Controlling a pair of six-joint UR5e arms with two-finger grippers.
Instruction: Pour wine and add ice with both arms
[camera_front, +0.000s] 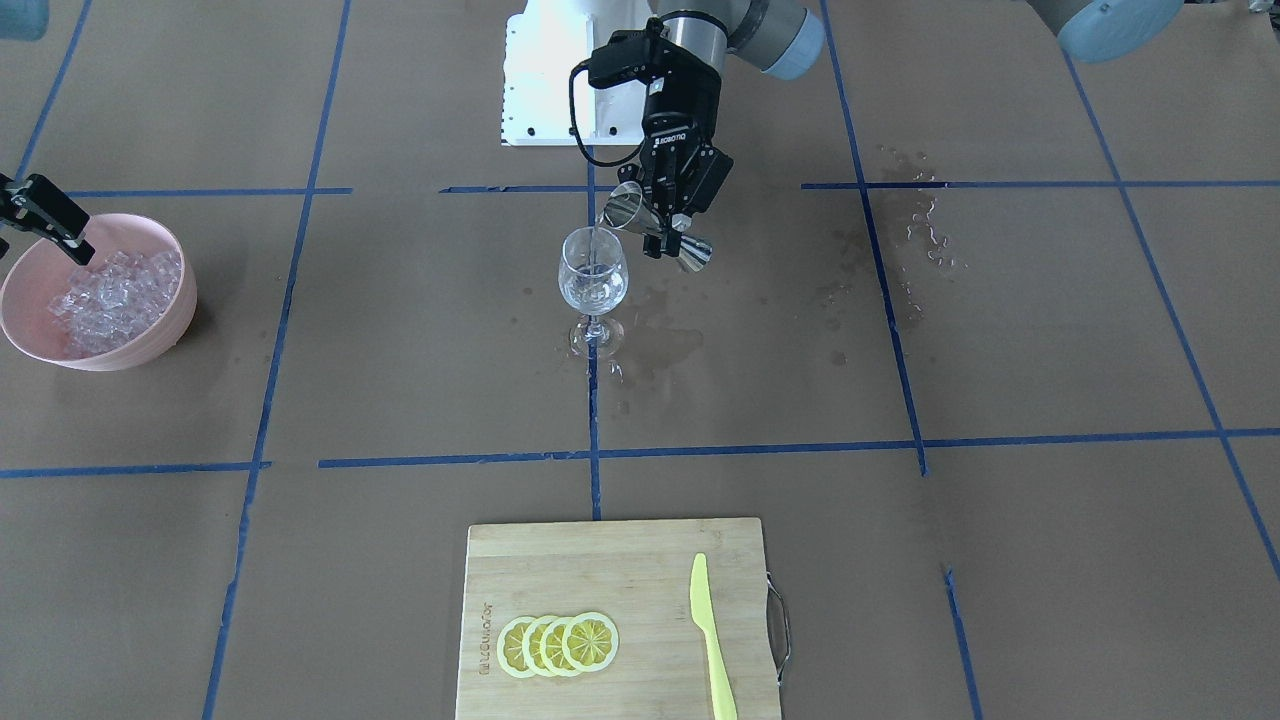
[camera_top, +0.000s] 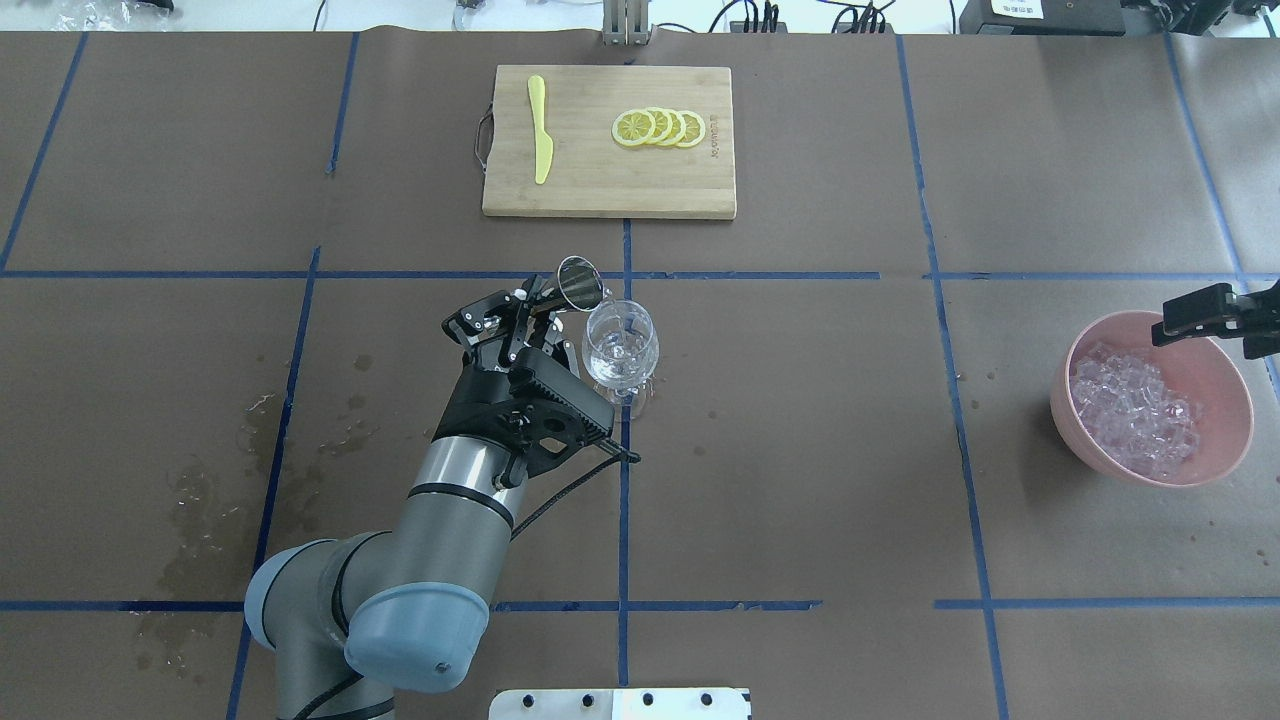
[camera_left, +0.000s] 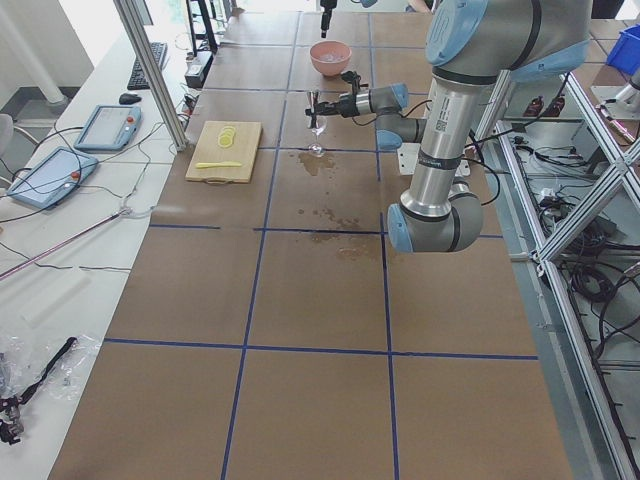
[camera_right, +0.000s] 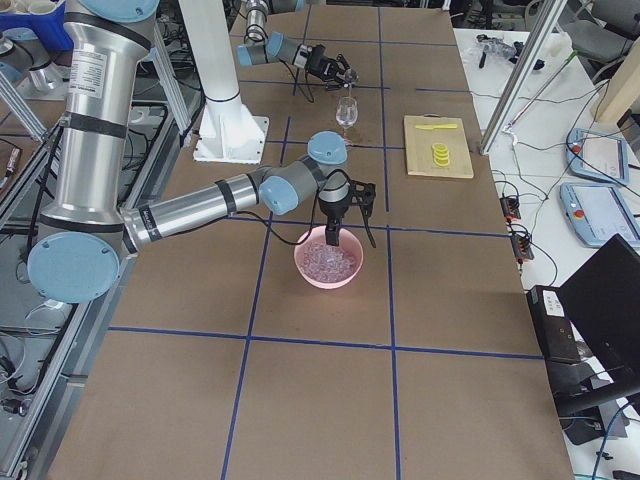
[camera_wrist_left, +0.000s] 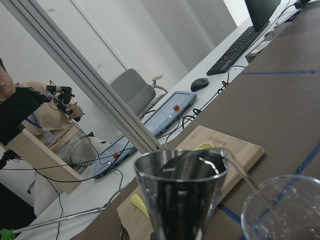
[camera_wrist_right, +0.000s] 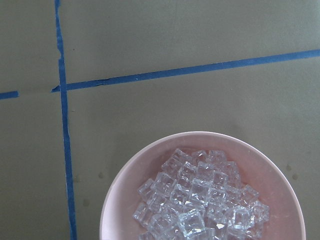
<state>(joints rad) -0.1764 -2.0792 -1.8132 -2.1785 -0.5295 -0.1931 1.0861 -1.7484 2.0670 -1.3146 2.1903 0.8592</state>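
My left gripper (camera_front: 668, 232) is shut on a steel jigger (camera_front: 640, 213) and holds it tipped over the rim of a stemmed wine glass (camera_front: 593, 275) at the table's middle. A thin stream of clear wine (camera_front: 595, 243) runs from the jigger into the glass, also seen in the left wrist view (camera_wrist_left: 240, 170). A little liquid lies in the glass's bowl (camera_top: 620, 350). My right gripper (camera_top: 1208, 335) hangs open and empty over the rim of a pink bowl (camera_top: 1220, 370) full of ice cubes (camera_top: 1135, 410). The right wrist view shows the ice (camera_wrist_right: 200, 200) below, but no fingers.
A wooden cutting board (camera_front: 620, 560) with lemon slices (camera_front: 560, 643) and a yellow knife (camera_front: 712, 640) lies at the table's far edge from the robot. Wet patches (camera_front: 660, 345) spread beside the glass's foot and further over (camera_front: 920, 225). The white base block (camera_front: 540, 80) stands behind the glass.
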